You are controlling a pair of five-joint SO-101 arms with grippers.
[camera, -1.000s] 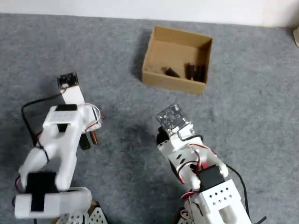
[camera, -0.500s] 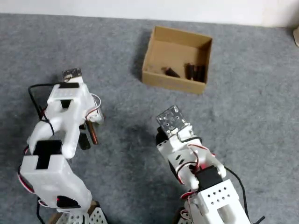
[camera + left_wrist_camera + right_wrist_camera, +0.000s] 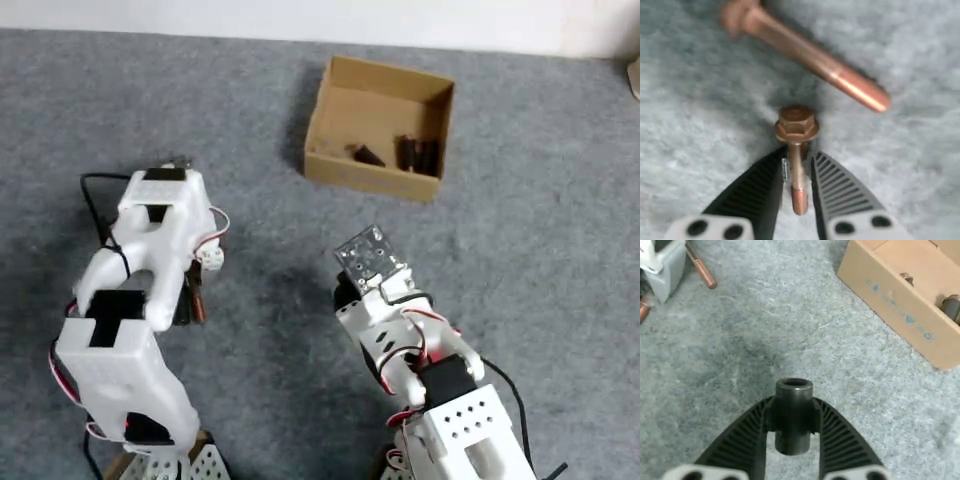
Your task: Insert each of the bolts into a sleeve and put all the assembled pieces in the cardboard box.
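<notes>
My left claw (image 3: 797, 156) is pressed together on a copper bolt (image 3: 796, 122), pinching its shank just behind the hex head. The head sticks out past my fingertips, and the shank's plain end points back toward my wrist. Beyond that head a second bolt (image 3: 807, 57) lies loose on the grey worktop (image 3: 690, 125), slantwise to the one I hold and apart from it. Whether my held bolt touches the worktop I cannot tell.

My right claw (image 3: 793, 407) pinches a dark sleeve (image 3: 793, 430) between its ribbed fingers (image 3: 747, 435). The sleeve's open end is turned away from my wrist, above the grey worktop. Ahead and off to one side stands the cardboard box (image 3: 900, 315), well apart from the sleeve, open on top.

In the high view my left arm (image 3: 150, 250) bends over the left part of the worktop. My right arm (image 3: 400, 340) rises from the near edge, and its claw end sits roughly mid-worktop. The two arms are well apart. The cardboard box sits toward the far side, nearer my right arm than my left. Inside it a cluster of dark pieces (image 3: 420, 155) lies against the right-hand wall, and one more dark piece (image 3: 365, 155) lies near the middle of its floor, close to the front wall.
</notes>
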